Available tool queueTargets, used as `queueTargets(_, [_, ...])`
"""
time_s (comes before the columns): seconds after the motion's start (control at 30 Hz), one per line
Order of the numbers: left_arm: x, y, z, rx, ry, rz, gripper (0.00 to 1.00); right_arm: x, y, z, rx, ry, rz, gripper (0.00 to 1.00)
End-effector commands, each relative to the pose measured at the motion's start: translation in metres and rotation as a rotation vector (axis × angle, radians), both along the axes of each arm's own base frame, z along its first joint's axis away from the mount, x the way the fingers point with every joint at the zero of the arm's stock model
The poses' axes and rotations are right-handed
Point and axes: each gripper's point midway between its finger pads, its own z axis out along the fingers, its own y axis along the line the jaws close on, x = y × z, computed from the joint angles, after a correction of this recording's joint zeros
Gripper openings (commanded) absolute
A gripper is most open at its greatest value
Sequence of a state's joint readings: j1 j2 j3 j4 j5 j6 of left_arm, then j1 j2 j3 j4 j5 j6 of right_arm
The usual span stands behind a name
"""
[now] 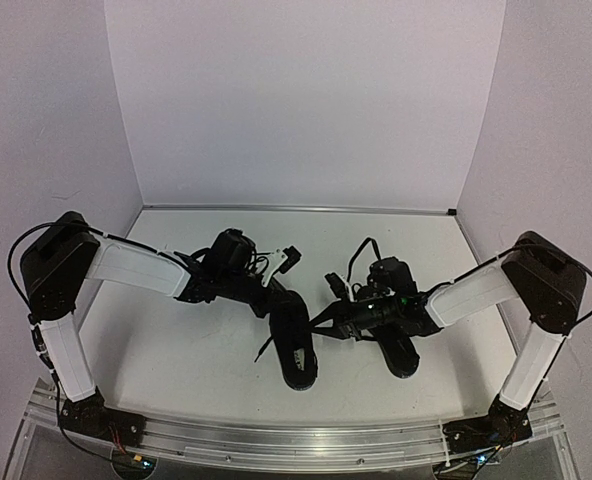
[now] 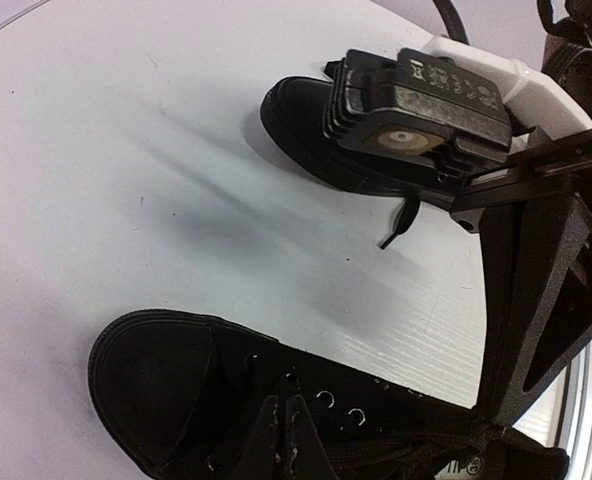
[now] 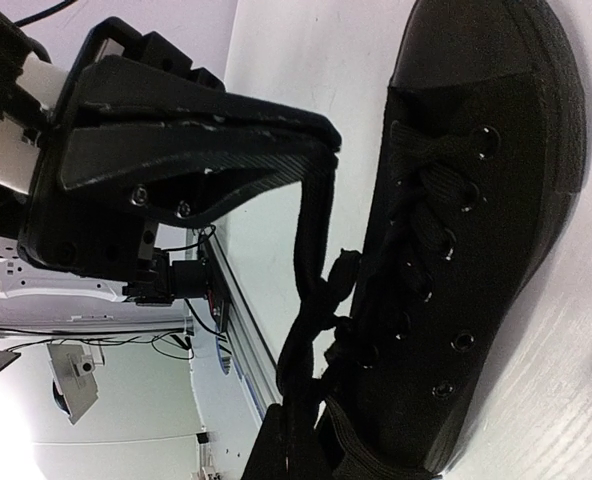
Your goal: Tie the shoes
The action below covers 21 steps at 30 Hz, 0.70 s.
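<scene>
**Left pincer** [image 2: 283, 402]: jaws pressed together, tips held above the lacing of the left-hand shoe [image 2: 176, 380]. That shoe stands upright on the counter [image 2: 126, 150], directly beneath the pincer. Whether a lace is caught between the jaws cannot be told.

**Right pincer** [image 3: 321, 132]: closed on a flat black lace [image 3: 311, 260], which drops from its tips to that same shoe's eyelets.

**View differences:** only the left wrist view shows the right-hand shoe [image 2: 296, 115] clearly. It lies beyond the right pincer, partly hidden by that arm's camera housing [image 2: 416, 105]. The top view also shows both shoes side by side.

**Writing:** the white insole print [image 2: 466, 465] is cut off and unreadable. The marks on the housing are illegible.
</scene>
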State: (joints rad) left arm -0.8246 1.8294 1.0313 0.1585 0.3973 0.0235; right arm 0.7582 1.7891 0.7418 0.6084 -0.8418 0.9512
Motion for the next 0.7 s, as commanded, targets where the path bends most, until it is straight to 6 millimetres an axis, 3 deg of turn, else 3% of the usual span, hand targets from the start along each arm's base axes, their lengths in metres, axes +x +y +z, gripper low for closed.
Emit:
queueTargets(0.0, [0.01, 0.003, 0.002, -0.003, -0.03, 0.048, 0.0, -0.006, -0.003, 0.014, 0.024, -0.031, 0.001, 0.0])
queueTargets(0.23, [0.016, 0.009, -0.006, 0.024, -0.046, 0.085, 0.0, -0.012, -0.01, 0.014, 0.021, -0.027, -0.007, 0.0])
queueTargets(0.67, [0.017, 0.026, -0.014, 0.068, -0.059, 0.128, 0.0, -0.021, -0.021, -0.006, -0.021, 0.006, -0.012, 0.0])
